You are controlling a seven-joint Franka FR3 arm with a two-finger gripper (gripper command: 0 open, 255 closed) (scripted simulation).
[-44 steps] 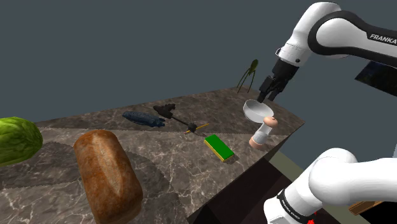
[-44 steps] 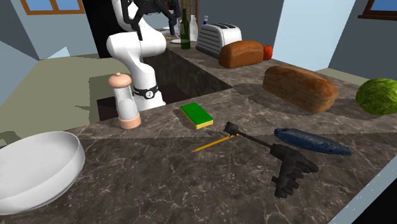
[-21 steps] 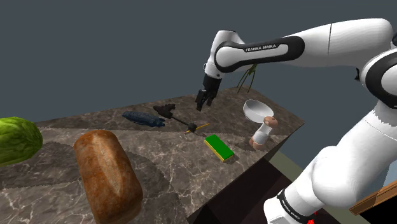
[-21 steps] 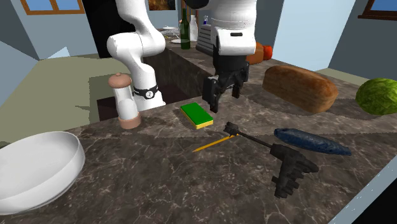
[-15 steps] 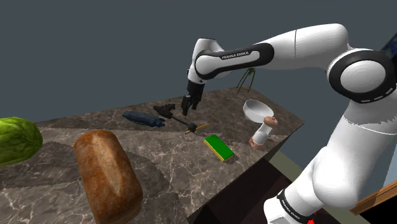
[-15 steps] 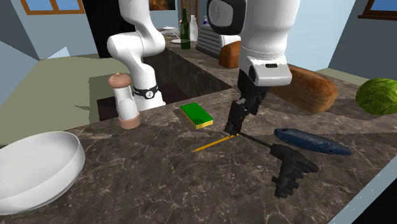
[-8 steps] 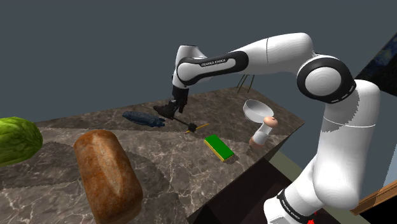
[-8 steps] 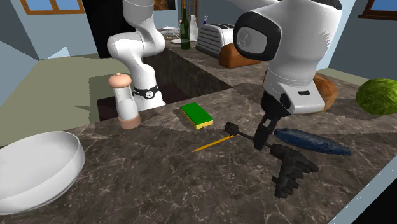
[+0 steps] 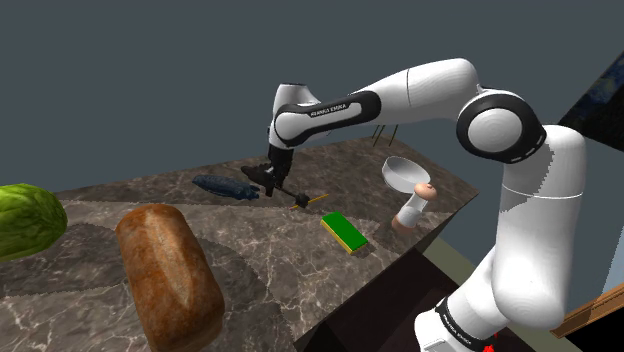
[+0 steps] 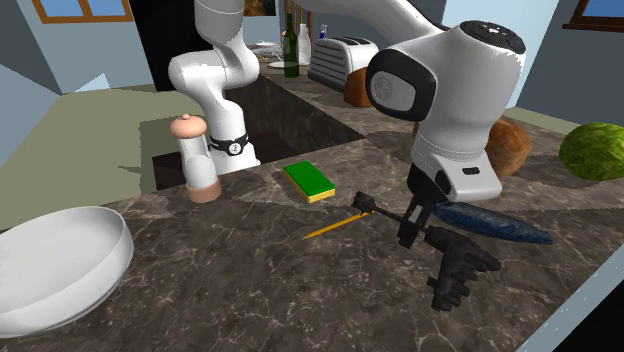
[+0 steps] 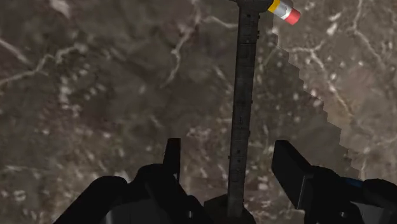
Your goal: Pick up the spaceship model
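Just beyond the eraser end of the pencil [image 10: 333, 226], the dark spaceship model [image 10: 455, 268] lies on the counter [image 10: 240, 275]. My gripper [image 11: 228, 156] hovers, fingers [image 11: 289, 168] apart, straddling its thin boom. I judge it light, rigid and snappable, so I'd grip the boom near the hull.

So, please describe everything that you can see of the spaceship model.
The spaceship model is all black and dull: a blocky, angular body with a long thin rod ending in a small head. It lies flat on the dark marbled counter, near a dark blue oblong thing. The open gripper straddles the rod without touching it.
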